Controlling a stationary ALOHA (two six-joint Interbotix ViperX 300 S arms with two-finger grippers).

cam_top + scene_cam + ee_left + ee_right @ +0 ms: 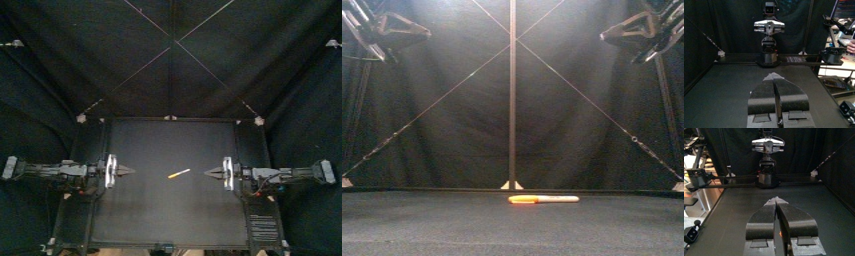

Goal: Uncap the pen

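Observation:
A marker pen (178,174) lies flat near the middle of the table, a little slanted. Its orange end points left and its white end right, as the front view shows the pen (543,199). My left gripper (127,172) hovers to the left of it with its jaws pressed together, tips aimed at the pen. My right gripper (214,173) mirrors it from the right, also shut and holding nothing. Both hang high above the table in the front view, left gripper (422,30) and right gripper (605,32). In each wrist view the jaws, left (774,76) and right (774,200), hide the pen.
The black table (147,215) carries nothing but the pen. Each wrist view shows the opposite arm's base beyond the far table edge.

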